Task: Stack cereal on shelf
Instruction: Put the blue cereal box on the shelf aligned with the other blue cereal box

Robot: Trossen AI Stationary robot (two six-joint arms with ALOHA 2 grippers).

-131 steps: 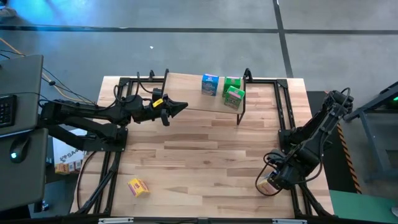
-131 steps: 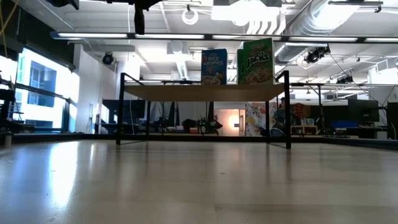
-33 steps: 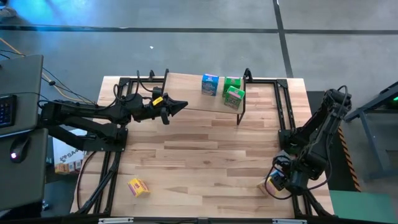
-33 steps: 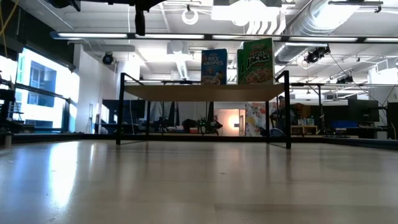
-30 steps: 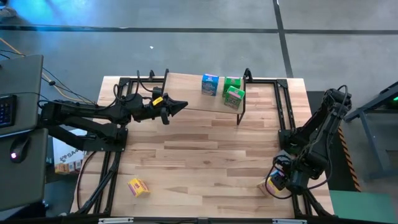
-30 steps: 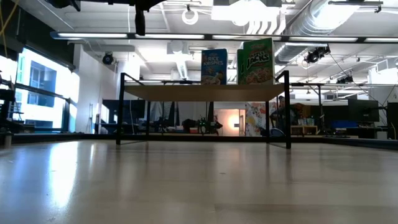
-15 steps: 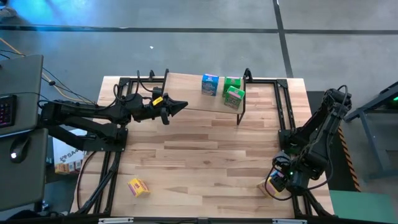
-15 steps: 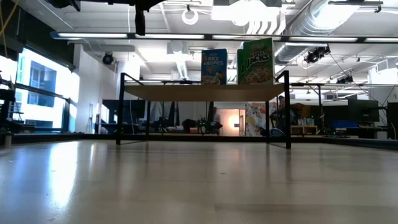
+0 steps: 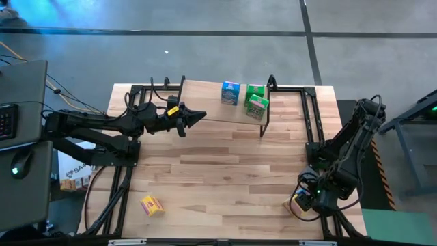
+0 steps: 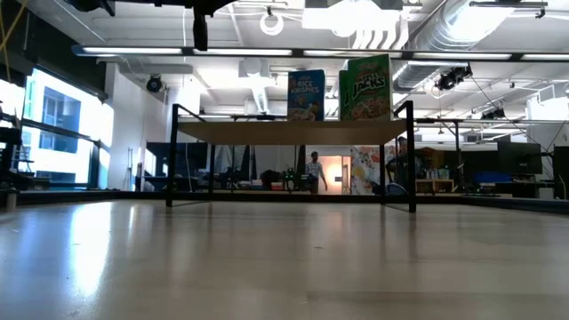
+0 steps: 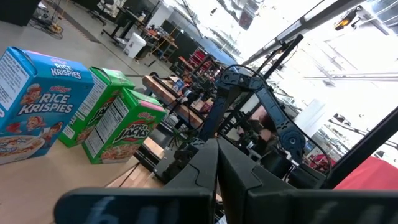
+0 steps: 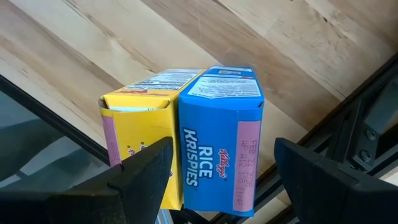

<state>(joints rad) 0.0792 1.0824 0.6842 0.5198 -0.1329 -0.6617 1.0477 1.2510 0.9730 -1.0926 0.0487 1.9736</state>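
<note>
While spread wide, right gripper (image 12: 214, 168) straddles blue cereal box (image 12: 219, 137)

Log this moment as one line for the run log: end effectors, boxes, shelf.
left end effector: shut, empty, beside shelf | right end effector: open over blue box and yellow box, near right table edge | shelf: one blue, two green boxes

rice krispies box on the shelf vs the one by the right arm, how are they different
The blue box on the shelf stands on the wooden shelf, next to two green boxes. The blue box near the table edge sits on the table, pressed against a yellow box. The shelf one has no pincer around it; the other sits between the fingers of the open right pincer. Both are blue Rice Krispies boxes.
</note>
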